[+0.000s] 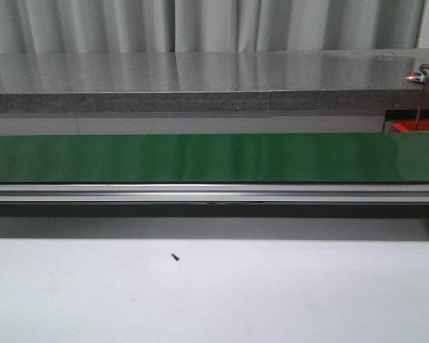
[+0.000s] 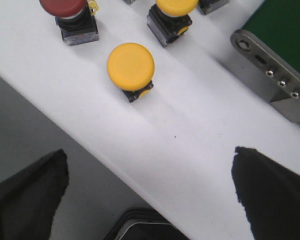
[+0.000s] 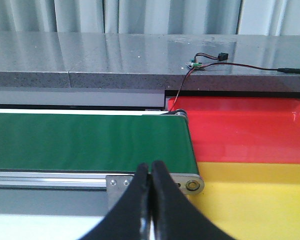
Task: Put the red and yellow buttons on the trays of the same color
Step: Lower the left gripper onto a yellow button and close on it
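Note:
In the left wrist view a yellow button [image 2: 130,66] stands on a white surface [image 2: 200,130]. Beyond it are a second yellow button [image 2: 176,7] and a red button [image 2: 65,7], both partly cut off by the frame edge. My left gripper [image 2: 150,172] is open, its dark fingers [image 2: 32,192] wide apart and short of the nearest yellow button, holding nothing. In the right wrist view my right gripper [image 3: 150,172] is shut and empty. Past it lie the red tray [image 3: 245,127] and the yellow tray [image 3: 260,200], side by side at the belt's end. No gripper shows in the front view.
A green conveyor belt [image 1: 214,157] with a metal frame [image 1: 214,193] crosses the front view; its end bracket [image 3: 190,184] sits by the trays. A grey stone ledge [image 1: 200,82] runs behind it, carrying a small wired circuit board [image 3: 195,64]. A tiny dark screw [image 1: 175,256] lies on the white table.

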Controlling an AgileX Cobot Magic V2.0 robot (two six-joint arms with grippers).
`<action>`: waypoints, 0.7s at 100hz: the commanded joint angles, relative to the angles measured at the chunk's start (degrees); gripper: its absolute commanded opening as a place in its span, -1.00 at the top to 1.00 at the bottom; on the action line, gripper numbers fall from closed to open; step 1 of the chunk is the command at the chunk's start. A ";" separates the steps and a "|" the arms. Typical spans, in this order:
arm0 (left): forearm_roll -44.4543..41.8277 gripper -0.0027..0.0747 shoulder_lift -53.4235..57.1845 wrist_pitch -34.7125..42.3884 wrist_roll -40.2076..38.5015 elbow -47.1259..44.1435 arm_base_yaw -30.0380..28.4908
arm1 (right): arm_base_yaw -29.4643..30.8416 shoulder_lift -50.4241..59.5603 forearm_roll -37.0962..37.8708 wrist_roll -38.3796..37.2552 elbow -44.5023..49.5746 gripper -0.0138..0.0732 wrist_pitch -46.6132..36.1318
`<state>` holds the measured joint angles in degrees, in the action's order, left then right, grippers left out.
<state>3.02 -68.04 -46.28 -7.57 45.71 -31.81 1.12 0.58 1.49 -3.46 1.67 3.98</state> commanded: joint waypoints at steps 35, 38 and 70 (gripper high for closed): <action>-0.13 -0.69 -13.43 10.83 -2.36 2.42 -0.21 | 0.14 1.10 0.55 0.05 -1.04 0.84 -4.29; -0.13 -0.68 -14.05 11.53 -2.49 2.42 -0.21 | 0.14 1.10 0.55 0.05 -1.04 0.84 -4.29; -0.18 -0.61 -17.97 17.26 -3.55 2.60 -1.90 | 0.14 1.10 0.55 0.05 -1.04 0.84 -4.29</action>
<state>2.79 -86.80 -32.55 -10.23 46.38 -32.94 1.12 0.58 1.49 -3.46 1.67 4.06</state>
